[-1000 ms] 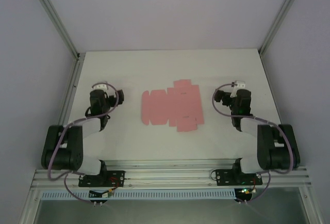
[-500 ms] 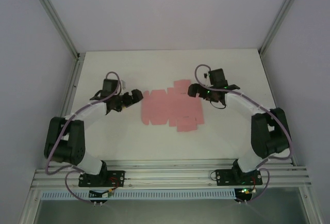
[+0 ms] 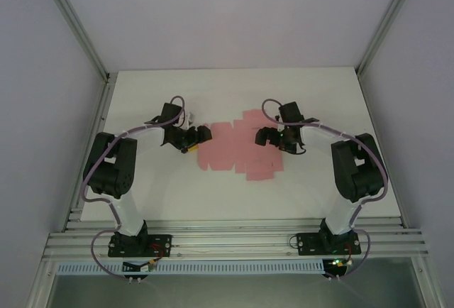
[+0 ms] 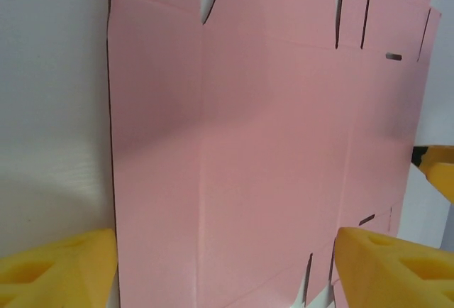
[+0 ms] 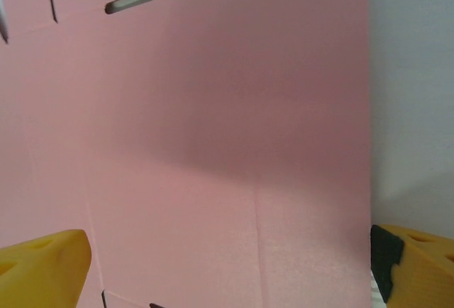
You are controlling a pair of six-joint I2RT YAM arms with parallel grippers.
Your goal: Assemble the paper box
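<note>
Left gripper (image 3: 197, 139), right gripper (image 3: 262, 138) spread, over paper box (image 3: 234, 149)

- No text, label, brand, number or sign can be read anywhere.
</note>
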